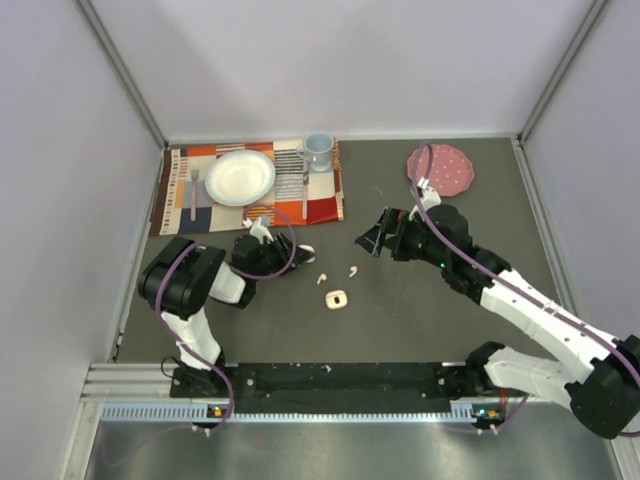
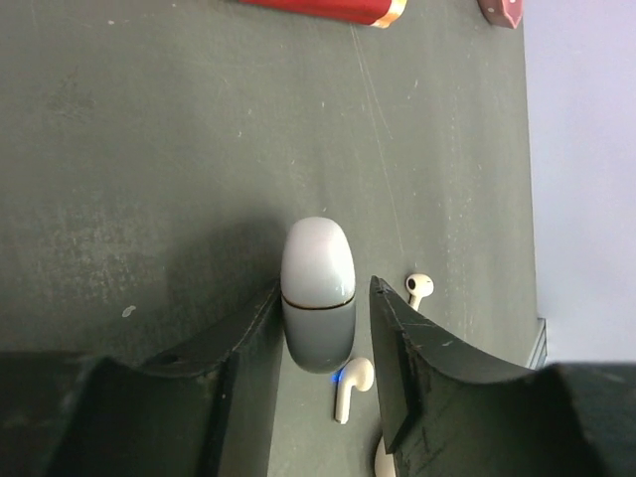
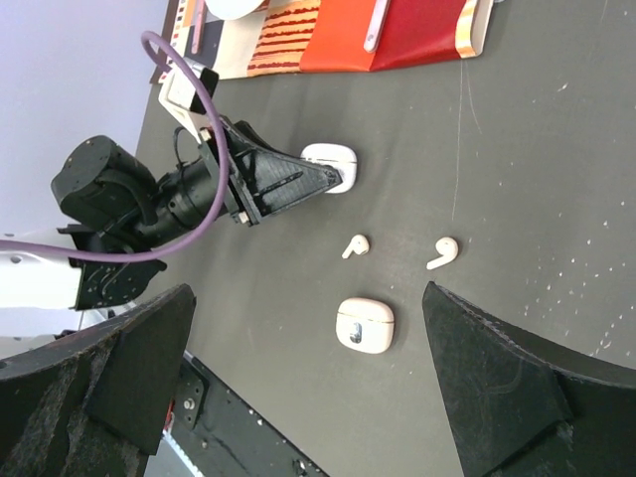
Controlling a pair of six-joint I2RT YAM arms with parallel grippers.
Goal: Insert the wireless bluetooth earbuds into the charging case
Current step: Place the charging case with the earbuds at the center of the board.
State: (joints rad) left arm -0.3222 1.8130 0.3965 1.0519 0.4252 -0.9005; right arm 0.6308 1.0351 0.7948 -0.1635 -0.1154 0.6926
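at centre frame the left gripper (image 2: 324, 298) flanks the closed case (image 2: 318, 283), grip unclear, probably steadying it, while the right gripper (image 3: 308, 296) waits wide open for the earbuds (image 3: 355, 245).

I record a striped placemat (image 1: 322, 208) far left, carrying a white plate (image 1: 240, 177), a fork (image 1: 194, 190) beside it, a blue mug (image 1: 318, 150) and another utensil (image 1: 305, 195). A pink plate (image 1: 441, 170) lies far right.
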